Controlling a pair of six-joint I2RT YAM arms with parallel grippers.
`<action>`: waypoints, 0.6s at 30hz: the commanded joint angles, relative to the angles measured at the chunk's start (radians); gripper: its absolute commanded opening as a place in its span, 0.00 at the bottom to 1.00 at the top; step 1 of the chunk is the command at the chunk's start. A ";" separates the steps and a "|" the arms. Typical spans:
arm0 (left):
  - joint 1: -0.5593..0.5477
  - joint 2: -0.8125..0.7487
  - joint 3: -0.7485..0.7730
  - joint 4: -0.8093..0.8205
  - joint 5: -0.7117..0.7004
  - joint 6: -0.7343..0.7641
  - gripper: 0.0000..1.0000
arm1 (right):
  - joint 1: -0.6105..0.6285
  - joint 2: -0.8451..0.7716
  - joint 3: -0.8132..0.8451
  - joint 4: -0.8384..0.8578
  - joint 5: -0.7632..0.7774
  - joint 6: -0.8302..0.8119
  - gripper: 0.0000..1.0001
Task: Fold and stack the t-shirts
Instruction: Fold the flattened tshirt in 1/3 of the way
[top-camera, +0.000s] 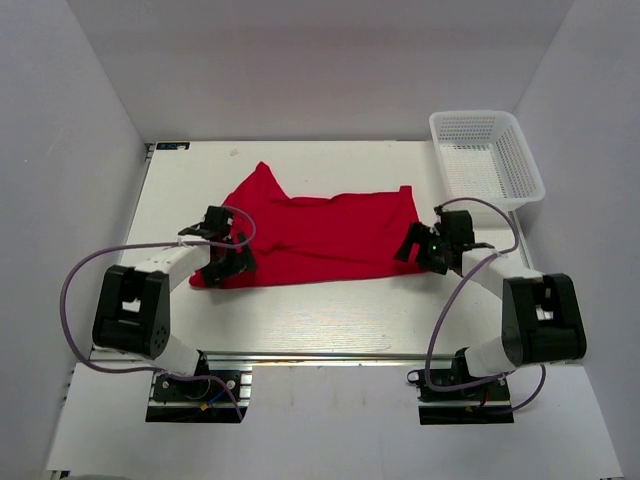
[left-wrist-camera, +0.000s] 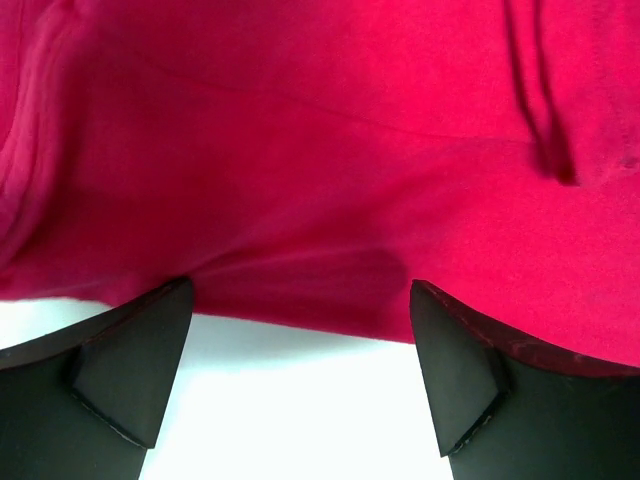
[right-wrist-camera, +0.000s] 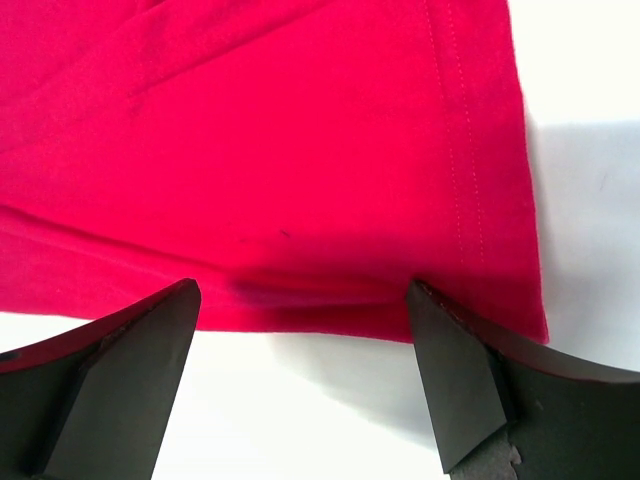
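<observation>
— White table (top-camera: 330, 310), white walls. Where is the shirt (top-camera: 320, 235)?

— It lies in the middle of the table. It is long from left to right. It is a bit bumpy at the far left.

— Who is close to it?

— Both arms. The left gripper (top-camera: 232, 262) is at the left end, on the near edge. The right gripper (top-camera: 412, 246) is at the right end, by the near corner with the hem.

— Are they holding it?

— No. Each one is wide open. In the left wrist view the fingers (left-wrist-camera: 130, 370) are far apart, with the red edge between the tips and nothing pinched. The right fingers (right-wrist-camera: 470, 390) are the same.

— Which way is the shirt from them?

— It goes away from the arms, toward the back wall. I think each gripper must close on the near edge. Then both can lift it over to the far side.

— And the basket (top-camera: 437, 150)?

— It is at the far right corner. It does not touch the shirt.
</observation>
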 joint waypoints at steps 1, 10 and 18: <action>-0.007 -0.097 -0.091 -0.126 -0.055 -0.072 1.00 | 0.002 -0.069 -0.127 -0.190 -0.012 0.016 0.90; -0.017 -0.451 -0.115 -0.156 -0.007 -0.050 1.00 | 0.042 -0.421 -0.164 -0.289 0.000 -0.039 0.90; -0.038 -0.334 0.001 0.006 0.123 0.050 1.00 | 0.046 -0.518 -0.104 -0.214 -0.042 -0.053 0.90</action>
